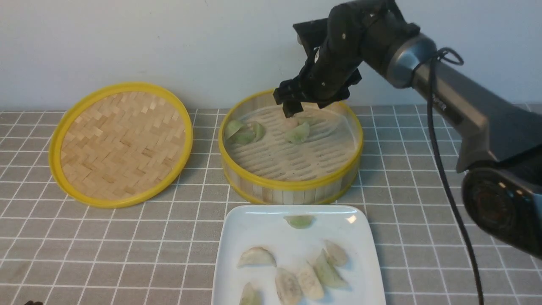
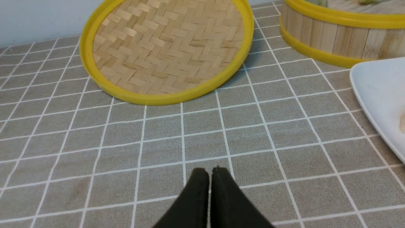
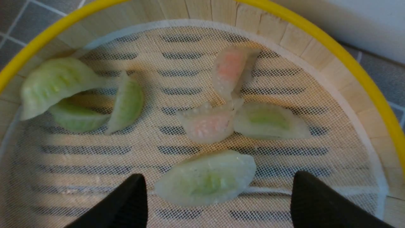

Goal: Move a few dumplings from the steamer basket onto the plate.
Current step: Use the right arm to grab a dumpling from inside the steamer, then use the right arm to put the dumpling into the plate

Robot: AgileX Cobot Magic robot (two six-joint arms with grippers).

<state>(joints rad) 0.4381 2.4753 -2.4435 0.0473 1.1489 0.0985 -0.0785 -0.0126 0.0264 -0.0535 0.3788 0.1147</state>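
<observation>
The steamer basket (image 1: 292, 183) stands mid-table and holds several pale green dumplings, a group (image 1: 243, 133) on its left and one (image 1: 298, 133) nearer the middle. My right gripper (image 1: 308, 108) hangs open over the basket's far side. In the right wrist view, the gripper (image 3: 220, 175) straddles one green dumpling (image 3: 205, 182) without touching it; others (image 3: 74, 118) (image 3: 269, 122) lie on the mesh floor beyond it. The white plate (image 1: 262, 224) in front of the basket carries one green dumpling (image 1: 300, 220) and several paler ones (image 1: 309, 279). My left gripper (image 2: 210, 171) is shut and empty over the tablecloth.
The flat woven lid (image 1: 120, 144) lies left of the basket and also shows in the left wrist view (image 2: 167, 50). Two pinkish dumplings (image 3: 231, 68) (image 3: 207, 125) sit in the basket beyond my right gripper. A wall runs close behind the basket. A grey checked cloth (image 1: 423, 212) covers the table.
</observation>
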